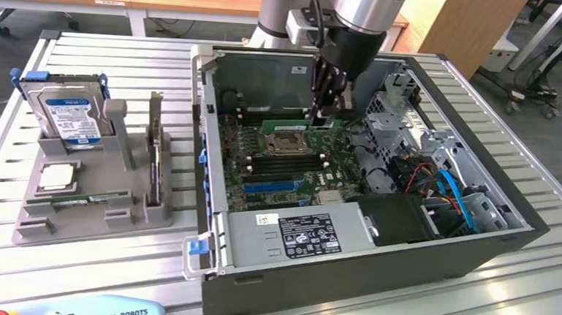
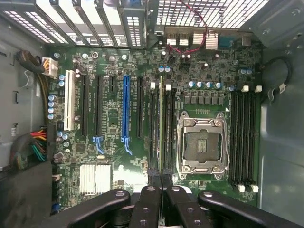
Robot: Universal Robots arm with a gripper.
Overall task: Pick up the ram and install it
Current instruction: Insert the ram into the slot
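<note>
Exterior view, read from its left to its right: a grey holder [image 1: 102, 216] stood on the slatted metal table [image 1: 540, 232] at the exterior view's left. It carried a blue-labelled hard drive [image 1: 66, 115] upright at its upper end, a small square silver CPU chip [image 1: 57, 177] lying flat below the drive, and a second green stick [image 1: 85, 200] lying flat in a slot near the holder's lower edge. A thin card [image 1: 154, 131] stood on edge along the holder's right side. The open computer case [image 1: 352, 275] stood at the centre and right of the frame, with the motherboard [image 1: 260, 172] on its floor and the CPU socket [image 1: 284, 144] near the board's middle. The arm [image 1: 363, 9] reached down from the upper centre of the frame. The gripper [image 1: 323, 119] was pinching the ram [image 1: 288, 122], which lay lengthwise just above the CPU socket in the picture, at the memory slots; whether it was fully seated could not be told. Blue cables [image 1: 457, 197] ran at the case's right end. Wrist view: the ram [image 2: 161, 118] appeared edge-on between two black memory slots, with the blue expansion slot [image 2: 126, 107] on one side and the CPU socket [image 2: 202, 142] on the other. The fingers [image 2: 150, 202] were pressed together on its near end.
</note>
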